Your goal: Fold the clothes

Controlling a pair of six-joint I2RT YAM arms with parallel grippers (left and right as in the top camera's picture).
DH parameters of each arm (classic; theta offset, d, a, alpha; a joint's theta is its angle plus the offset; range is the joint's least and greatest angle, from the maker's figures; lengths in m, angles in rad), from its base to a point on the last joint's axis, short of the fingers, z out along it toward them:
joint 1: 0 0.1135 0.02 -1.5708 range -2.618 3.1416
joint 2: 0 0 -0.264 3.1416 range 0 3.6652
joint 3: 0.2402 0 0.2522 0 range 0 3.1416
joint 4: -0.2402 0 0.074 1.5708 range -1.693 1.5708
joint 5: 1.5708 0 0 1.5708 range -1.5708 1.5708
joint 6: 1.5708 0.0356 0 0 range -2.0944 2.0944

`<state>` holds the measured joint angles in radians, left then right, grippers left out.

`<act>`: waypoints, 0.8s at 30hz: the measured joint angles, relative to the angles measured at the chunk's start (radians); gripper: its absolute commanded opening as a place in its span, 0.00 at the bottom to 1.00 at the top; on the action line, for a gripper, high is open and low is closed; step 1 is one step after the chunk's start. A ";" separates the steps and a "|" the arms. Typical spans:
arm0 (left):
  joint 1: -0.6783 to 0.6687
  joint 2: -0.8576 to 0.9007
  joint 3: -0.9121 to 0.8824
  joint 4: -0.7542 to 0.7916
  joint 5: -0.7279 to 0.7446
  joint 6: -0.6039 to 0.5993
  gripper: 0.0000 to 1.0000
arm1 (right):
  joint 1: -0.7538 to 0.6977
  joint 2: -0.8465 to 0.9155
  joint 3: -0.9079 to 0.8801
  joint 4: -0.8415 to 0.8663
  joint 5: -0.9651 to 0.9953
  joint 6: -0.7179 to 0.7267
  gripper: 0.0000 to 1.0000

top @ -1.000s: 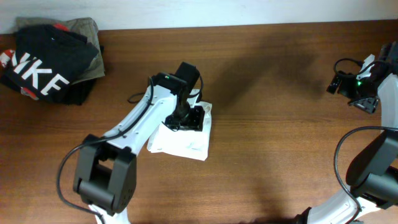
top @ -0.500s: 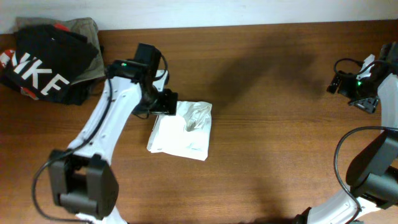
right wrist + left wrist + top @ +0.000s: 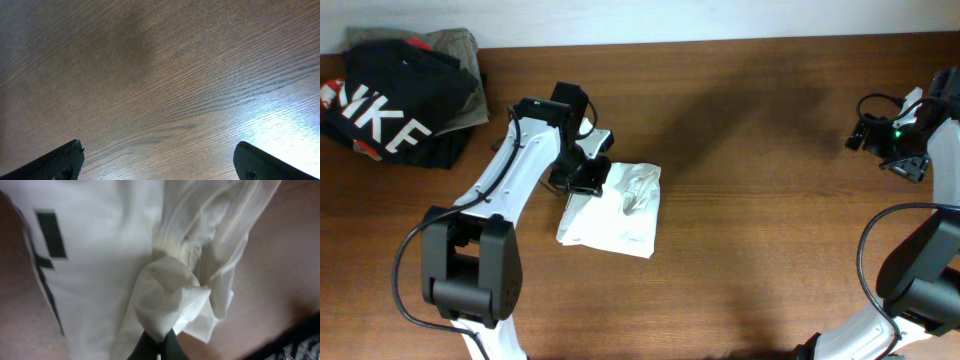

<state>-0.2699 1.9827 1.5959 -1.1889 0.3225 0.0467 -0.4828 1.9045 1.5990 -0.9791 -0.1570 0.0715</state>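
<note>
A white garment [image 3: 617, 212], folded into a small rectangle with black markings, lies on the wooden table [image 3: 760, 230] left of centre. My left gripper [image 3: 590, 177] is at its upper left edge, shut on a bunched fold of the white fabric [image 3: 170, 305]. In the left wrist view the dark fingertips [image 3: 172, 346] pinch that fold just above the flat white garment [image 3: 95, 250]. My right gripper [image 3: 892, 140] hangs at the far right edge, open over bare wood [image 3: 160, 75], nothing between its fingers [image 3: 65, 157].
A pile of other clothes sits at the back left corner: a black shirt with white lettering [image 3: 390, 105] on top of an olive garment [image 3: 460, 45]. The table's back edge runs along the top.
My left gripper left the garment's middle, swung to its upper left edge, then closed on a fold of the white fabric. The right arm has not moved.
</note>
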 measured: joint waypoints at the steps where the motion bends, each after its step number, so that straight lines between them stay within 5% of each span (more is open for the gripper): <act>1: 0.000 0.000 0.000 -0.025 0.014 0.000 0.01 | 0.000 0.000 0.000 0.000 0.000 0.000 0.99; 11: -0.140 0.000 -0.001 -0.230 0.101 0.003 0.00 | 0.000 0.000 0.000 0.000 0.000 0.000 0.99; 14: -0.181 0.000 -0.001 -0.255 0.099 0.006 0.25 | 0.000 0.000 0.000 0.000 0.000 0.000 0.99; 24: -0.196 0.000 -0.001 -0.265 0.096 0.007 0.28 | 0.000 0.000 0.000 0.000 0.000 0.000 0.99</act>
<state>-0.4664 1.9827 1.5948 -1.4540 0.4187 0.0536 -0.4828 1.9045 1.5990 -0.9787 -0.1574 0.0719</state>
